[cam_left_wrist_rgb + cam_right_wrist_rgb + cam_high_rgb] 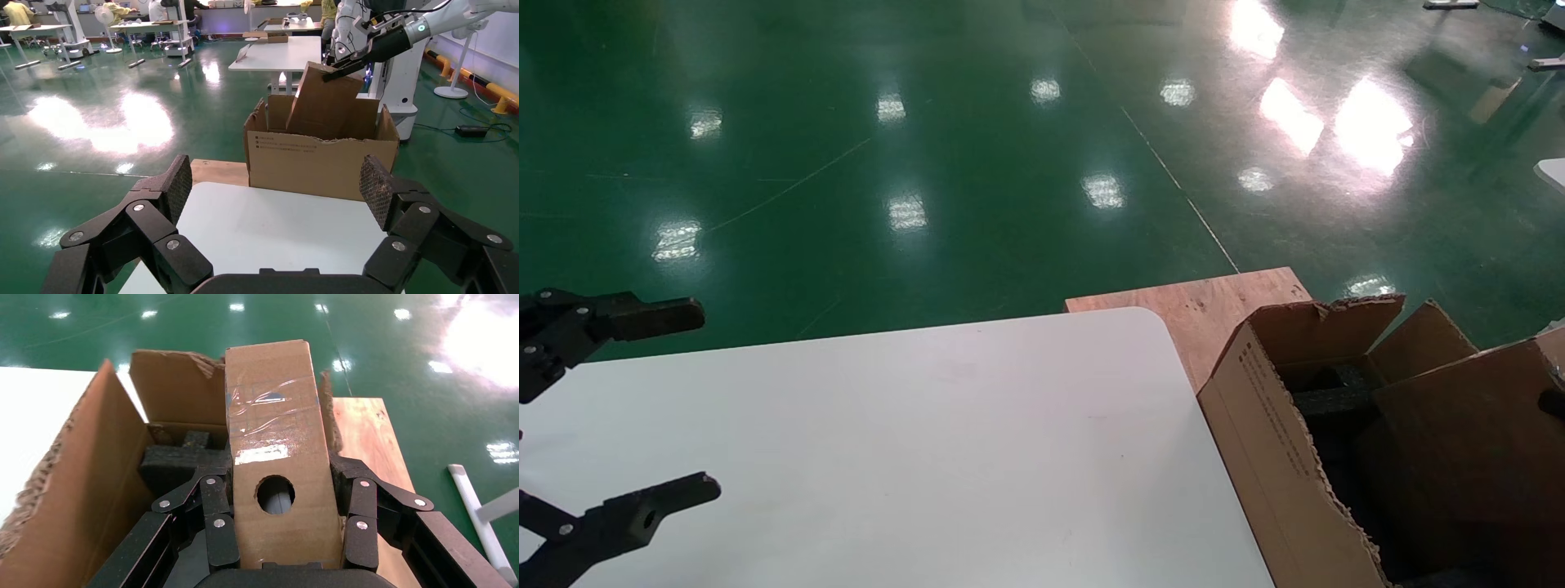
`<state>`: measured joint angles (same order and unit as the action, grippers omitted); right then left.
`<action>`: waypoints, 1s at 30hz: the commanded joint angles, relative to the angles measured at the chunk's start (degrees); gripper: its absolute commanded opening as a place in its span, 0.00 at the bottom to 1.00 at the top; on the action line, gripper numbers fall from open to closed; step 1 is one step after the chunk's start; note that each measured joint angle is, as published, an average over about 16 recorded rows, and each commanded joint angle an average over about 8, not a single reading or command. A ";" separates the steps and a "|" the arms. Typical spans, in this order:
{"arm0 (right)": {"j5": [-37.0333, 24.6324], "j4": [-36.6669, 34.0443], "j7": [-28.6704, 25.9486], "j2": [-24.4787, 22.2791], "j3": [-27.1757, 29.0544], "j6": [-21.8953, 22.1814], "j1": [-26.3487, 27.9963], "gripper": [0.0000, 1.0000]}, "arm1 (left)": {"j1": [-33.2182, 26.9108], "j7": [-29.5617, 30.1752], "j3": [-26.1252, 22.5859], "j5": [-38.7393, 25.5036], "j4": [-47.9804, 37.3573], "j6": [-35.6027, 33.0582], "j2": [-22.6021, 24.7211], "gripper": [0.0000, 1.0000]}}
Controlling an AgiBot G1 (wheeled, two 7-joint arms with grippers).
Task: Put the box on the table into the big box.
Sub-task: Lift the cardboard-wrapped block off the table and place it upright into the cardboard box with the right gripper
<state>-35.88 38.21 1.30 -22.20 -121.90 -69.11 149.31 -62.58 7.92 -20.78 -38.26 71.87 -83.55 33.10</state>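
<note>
The box (275,471), a small oblong brown carton with glossy tape across it and a round hole in its face, was clamped between the two fingers (215,523) of the right gripper (281,530), which pressed on its long sides. It hung tilted over the open top of the big box (1275,445), its far end above the black foam (177,462) lying inside; whether it touched anything within could not be told. In the left wrist view the box (324,101) showed leaning out of the carton's mouth with the right gripper (352,61) holding its upper end. The big box, ragged along its torn flap edges and printed in small black type on one side, stood just beside the table's (928,425) rounded far right corner, next to a bare plywood board (1209,306). The left gripper (641,408) hung over the table's left edge, well apart from the carton, its fingers spread wide with nothing between them.
</note>
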 commanded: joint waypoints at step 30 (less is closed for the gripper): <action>5.71 -5.25 -3.42 6.07 -25.42 8.16 14.68 0.00 | 0.00 -0.01 -0.01 0.01 0.00 0.00 0.00 1.00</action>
<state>-30.30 32.39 -2.01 -16.05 -146.92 -61.37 163.86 -62.58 7.92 -20.79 -38.25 71.87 -83.55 33.10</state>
